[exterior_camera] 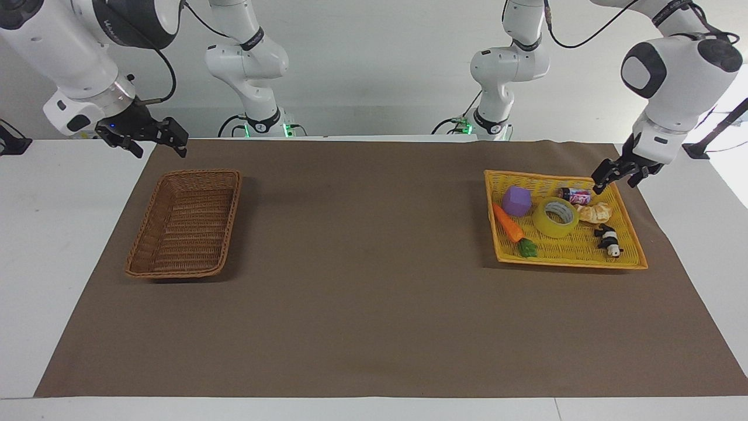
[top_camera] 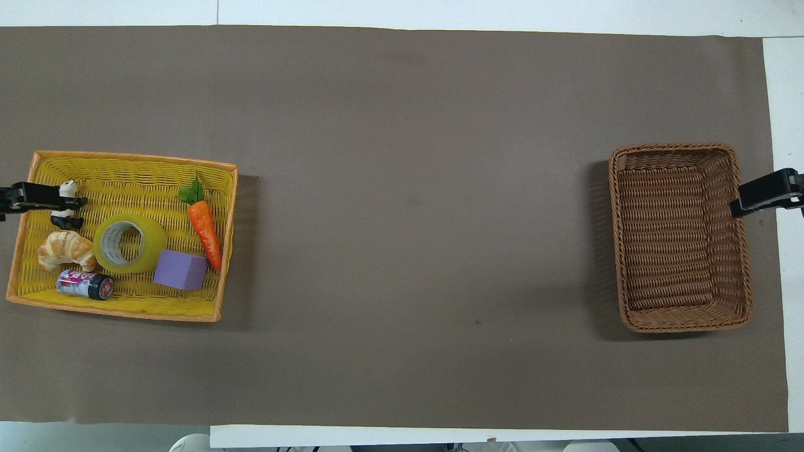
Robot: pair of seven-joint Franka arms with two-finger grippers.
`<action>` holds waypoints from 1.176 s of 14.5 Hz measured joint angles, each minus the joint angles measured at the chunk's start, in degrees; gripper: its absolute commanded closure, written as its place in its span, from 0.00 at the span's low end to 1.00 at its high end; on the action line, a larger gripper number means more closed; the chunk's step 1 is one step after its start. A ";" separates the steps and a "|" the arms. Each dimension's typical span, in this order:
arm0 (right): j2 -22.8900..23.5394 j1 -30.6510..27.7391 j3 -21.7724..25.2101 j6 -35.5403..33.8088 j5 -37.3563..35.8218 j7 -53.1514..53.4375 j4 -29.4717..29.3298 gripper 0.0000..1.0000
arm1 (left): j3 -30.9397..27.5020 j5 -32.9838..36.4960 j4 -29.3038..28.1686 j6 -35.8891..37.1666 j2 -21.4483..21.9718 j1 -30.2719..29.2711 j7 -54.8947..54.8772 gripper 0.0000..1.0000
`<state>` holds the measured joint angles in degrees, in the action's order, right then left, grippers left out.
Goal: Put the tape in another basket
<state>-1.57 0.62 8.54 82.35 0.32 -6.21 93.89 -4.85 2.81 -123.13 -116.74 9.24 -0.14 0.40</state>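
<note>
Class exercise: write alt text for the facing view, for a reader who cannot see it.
The wide yellow tape roll lies in a bright yellow woven tray among a purple cube, toy carrot, can, croissant and panda figure, with the left gripper over the tray's corner. The dark brown wicker basket sits at the right arm's end, where the right gripper waits.

No text can be read in full. The small can (exterior_camera: 575,195) in the yellow tray (exterior_camera: 634,257), lying next to the tape (exterior_camera: 555,217), carries pink-and-white label lettering too small to make out. The right arm (exterior_camera: 70,52) shows a dark printed marking on its white casing, also illegible.
</note>
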 measured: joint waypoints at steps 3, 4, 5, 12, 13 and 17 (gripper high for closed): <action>0.00 0.00 0.00 0.00 0.00 0.00 0.00 0.00 | 0.06 0.00 -6.58 -5.58 0.23 -0.16 0.11 0.18; 0.00 0.00 0.00 0.00 0.00 0.00 0.00 0.00 | 0.06 0.00 -8.94 -7.85 0.11 -0.18 0.11 0.18; 0.00 0.00 0.00 0.00 0.00 0.00 0.00 0.00 | 0.06 0.00 -10.91 -9.85 -0.14 -0.19 0.11 0.18; 0.00 0.00 0.00 0.00 0.00 0.00 0.00 0.00 | 0.06 0.00 -13.27 -14.19 -2.80 -0.23 0.17 0.33; 0.00 0.00 0.00 0.00 0.00 0.00 0.00 0.00 | 0.06 0.00 -13.27 -14.20 -3.02 -0.24 0.17 0.33; 0.00 0.00 0.00 0.00 0.00 0.00 0.00 0.00 | 0.03 0.00 -13.27 -14.90 -4.14 -0.92 0.26 0.33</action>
<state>-1.57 0.62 8.54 82.35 0.32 -6.21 93.89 -4.82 2.81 -136.40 -131.63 5.10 -1.07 0.66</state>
